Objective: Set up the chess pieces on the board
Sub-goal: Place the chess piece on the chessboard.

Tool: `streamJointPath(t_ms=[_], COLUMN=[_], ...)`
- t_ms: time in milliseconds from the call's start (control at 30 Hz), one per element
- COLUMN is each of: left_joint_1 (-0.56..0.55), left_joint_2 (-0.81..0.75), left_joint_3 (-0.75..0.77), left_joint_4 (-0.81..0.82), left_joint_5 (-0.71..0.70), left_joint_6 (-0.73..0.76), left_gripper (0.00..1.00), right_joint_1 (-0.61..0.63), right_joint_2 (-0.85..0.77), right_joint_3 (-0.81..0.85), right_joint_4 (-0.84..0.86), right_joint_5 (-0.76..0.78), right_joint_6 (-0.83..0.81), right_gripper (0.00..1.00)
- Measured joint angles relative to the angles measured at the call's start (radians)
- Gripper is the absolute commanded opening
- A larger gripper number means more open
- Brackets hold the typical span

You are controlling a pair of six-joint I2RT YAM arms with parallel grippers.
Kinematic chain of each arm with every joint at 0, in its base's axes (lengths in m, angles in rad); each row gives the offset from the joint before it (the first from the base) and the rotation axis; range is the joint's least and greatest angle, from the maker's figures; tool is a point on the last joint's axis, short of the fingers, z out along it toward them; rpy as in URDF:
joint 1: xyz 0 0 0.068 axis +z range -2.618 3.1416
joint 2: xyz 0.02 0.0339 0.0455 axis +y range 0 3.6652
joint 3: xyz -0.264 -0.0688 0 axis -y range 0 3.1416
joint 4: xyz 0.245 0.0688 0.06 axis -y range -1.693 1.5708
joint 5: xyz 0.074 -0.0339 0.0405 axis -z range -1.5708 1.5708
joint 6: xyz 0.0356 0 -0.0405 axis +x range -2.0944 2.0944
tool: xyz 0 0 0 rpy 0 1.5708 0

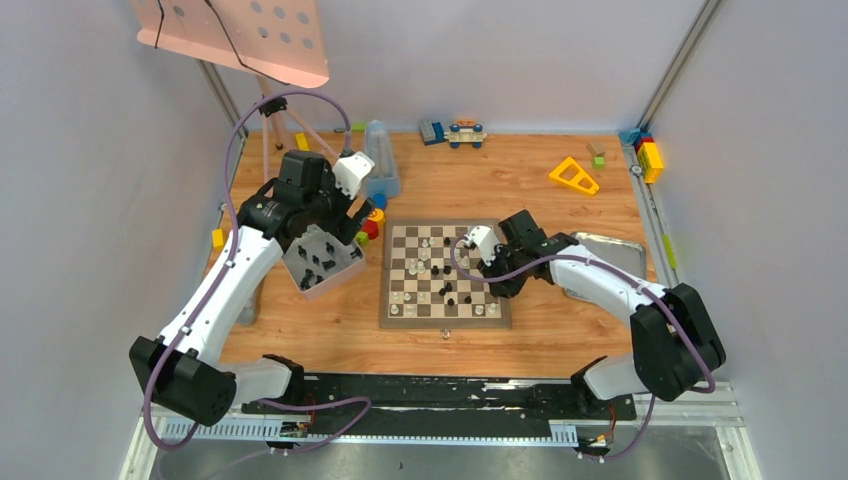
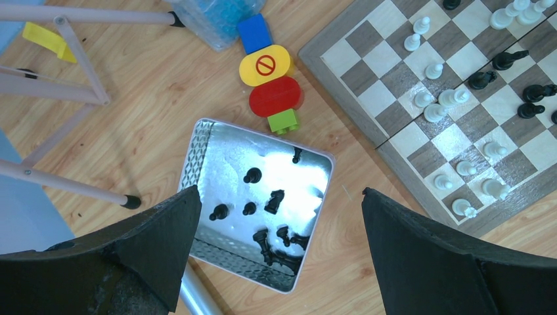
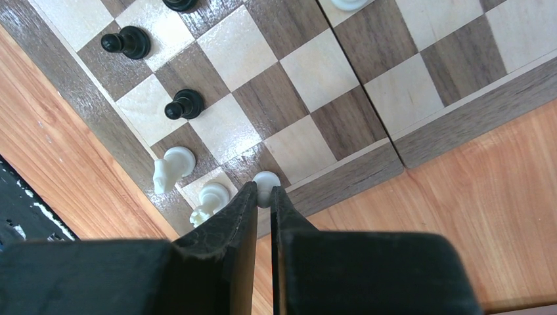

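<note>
- Wooden tabletop (image 1: 560,210) carries everything, with toy blocks scattered along its far edge.
- The board (image 1: 420,322) lies flat in the middle, between the two arms. White and black chess pieces (image 1: 437,268) are scattered over its squares, not in ranks.
- A grey tray (image 1: 612,250) sits to the right of the board, partly under the right arm.
- To the left of the board is a small shiny tin (image 2: 197,157), tilted corner-on in the overhead view. Black pieces (image 2: 274,200) are inside it, some standing and some tipped in a heap at the near wall.
- A row of toy blocks (image 2: 266,65), blue, yellow, red and green, runs between the tin and the board's corner.
- The left hand (image 2: 279,197) hangs above the tin with its jaws spread wide and nothing between them.
- The right hand (image 3: 264,193) is down at the board's near right corner, its jaws nearly together and pinching a white piece (image 3: 266,180) on an edge square.
- Just beside that, a white knight (image 3: 169,169) and another white piece (image 3: 210,200) stand along the near edge. Two black pawns (image 3: 182,105) stand a couple of squares further in.
</note>
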Motion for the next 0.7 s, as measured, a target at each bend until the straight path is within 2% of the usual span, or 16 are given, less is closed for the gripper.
streamJointPath(t_ms=[300,433,633,700], left_joint_1=[0.000,0.000,0.000,0.000], left_joint_2=[0.000,0.000,0.000,0.000], left_joint_3=[0.000,0.000,0.000,0.000], left_joint_4=[0.000,0.000,0.000,0.000], left_joint_5=[0.000,0.000,0.000,0.000], left_joint_6=[0.000,0.000,0.000,0.000], left_gripper=[1.00,1.00,1.00,1.00], right_joint_1=[0.019,0.019,0.021,0.021], right_joint_2=[0.000,0.000,0.003,0.003], right_joint_3=[-0.009,-0.009,-0.009,-0.009], right_joint_4=[-0.002,-0.002,-0.002,-0.002], right_joint_5=[-0.010,-0.014,-0.014,-0.014], right_joint_6=[0.000,0.000,0.003,0.006], right_gripper=[0.03,0.06,0.25,0.34])
